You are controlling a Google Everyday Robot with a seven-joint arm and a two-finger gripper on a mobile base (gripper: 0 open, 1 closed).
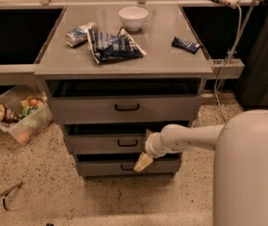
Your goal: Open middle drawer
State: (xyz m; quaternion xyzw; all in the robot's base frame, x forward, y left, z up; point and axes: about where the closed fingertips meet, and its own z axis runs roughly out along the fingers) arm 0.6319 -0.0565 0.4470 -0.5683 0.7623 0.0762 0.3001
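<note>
The middle drawer (96, 144) sits under the desk (164, 55), with the gripper (143, 161) low and just right of its handle (127, 143). The gripper is wide open and holds nothing. Pulling from there, it could miss the handle or snag the bottom drawer (100, 167).

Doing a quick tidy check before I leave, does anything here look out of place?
A clear bin of food lies askew on the floor left of the cabinet. The end effector is by the middle drawer.
</note>
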